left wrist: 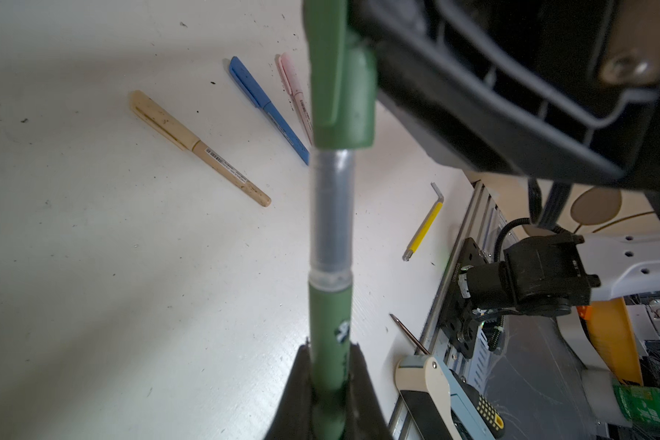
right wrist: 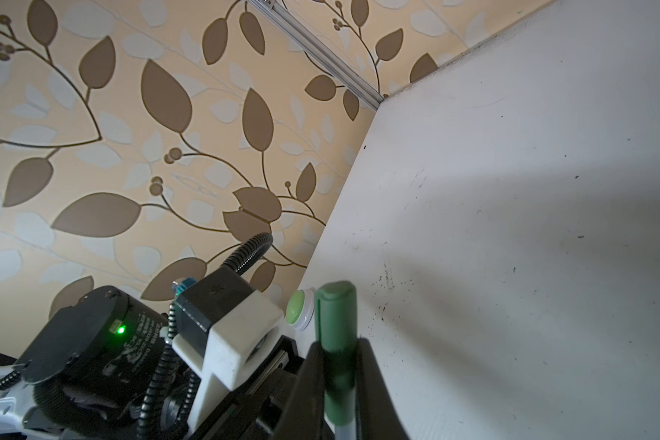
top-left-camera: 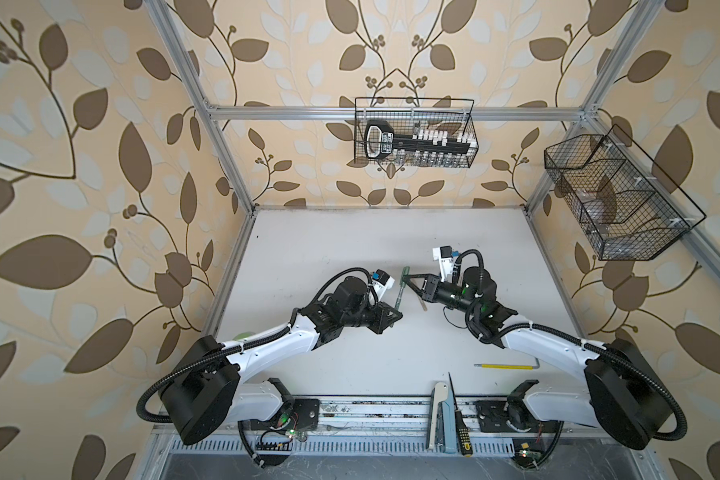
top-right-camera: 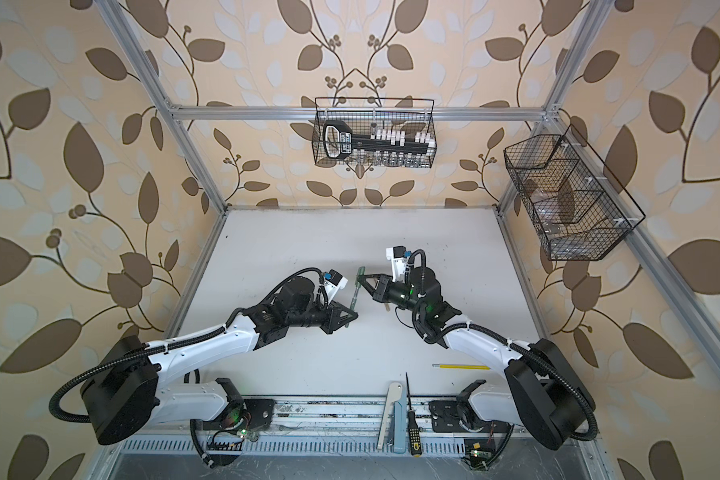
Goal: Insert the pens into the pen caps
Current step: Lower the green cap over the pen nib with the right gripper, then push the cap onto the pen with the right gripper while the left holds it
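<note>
White table [left wrist: 130,285], left fingers [left wrist: 292,396] clamp green pen [left wrist: 328,324], right fingers [right wrist: 309,381] green cap [right wrist: 336,316] — blue pen [left wrist: 271,110], left-wrist view only.

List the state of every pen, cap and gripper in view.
left gripper: shut on green pen
right gripper: shut on green cap
green pen: nose inside green cap, grey section showing, not fully seated
green cap: partly on the green pen
tan pen: capped, lying loose
blue pen: capped, lying loose
pink pen: capped, lying loose, partly hidden behind green pen
</note>
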`<state>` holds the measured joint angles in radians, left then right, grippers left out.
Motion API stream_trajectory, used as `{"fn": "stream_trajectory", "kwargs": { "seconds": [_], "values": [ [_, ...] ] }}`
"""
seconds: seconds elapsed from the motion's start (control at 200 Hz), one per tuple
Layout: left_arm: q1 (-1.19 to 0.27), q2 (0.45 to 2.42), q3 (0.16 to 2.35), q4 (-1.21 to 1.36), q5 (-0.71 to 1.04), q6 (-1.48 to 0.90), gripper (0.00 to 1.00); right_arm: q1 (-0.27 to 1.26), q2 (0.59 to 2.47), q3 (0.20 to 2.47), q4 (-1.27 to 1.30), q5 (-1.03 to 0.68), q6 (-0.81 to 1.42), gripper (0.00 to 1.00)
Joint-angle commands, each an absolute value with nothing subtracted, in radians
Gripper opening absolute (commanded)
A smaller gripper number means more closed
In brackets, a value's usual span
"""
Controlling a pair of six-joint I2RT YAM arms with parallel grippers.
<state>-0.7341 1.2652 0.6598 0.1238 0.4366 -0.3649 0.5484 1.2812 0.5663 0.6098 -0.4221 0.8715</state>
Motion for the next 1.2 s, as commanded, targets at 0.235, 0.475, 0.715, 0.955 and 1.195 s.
{"fn": "stream_trajectory", "kwargs": {
  "seconds": [0.235, 0.475, 0.715, 0.955, 1.195],
  "values": [
    [-0.738, 1.209, 0.751, 0.133, 0.396, -0.291, 0.00, 0.573, 1.230, 0.574, 0.489, -0.398, 0.771, 0.13],
    [-0.738, 1.184, 0.753, 0.126, 0.392, -0.274, 0.00, 0.568, 1.197, 0.580, 0.483, -0.404, 0.759, 0.14],
    [-0.738, 1.184, 0.778, 0.111, 0.371, -0.231, 0.00, 0.587, 1.144, 0.607, 0.414, -0.426, 0.676, 0.45],
    [-0.739, 1.186, 0.793, 0.085, 0.389, -0.211, 0.00, 0.511, 1.087, 0.672, 0.307, -0.477, 0.637, 0.58],
    [-0.739, 1.193, 0.788, 0.089, 0.423, -0.221, 0.00, 0.481, 1.212, 0.789, 0.312, -0.581, 0.625, 0.58]
  ]
}}
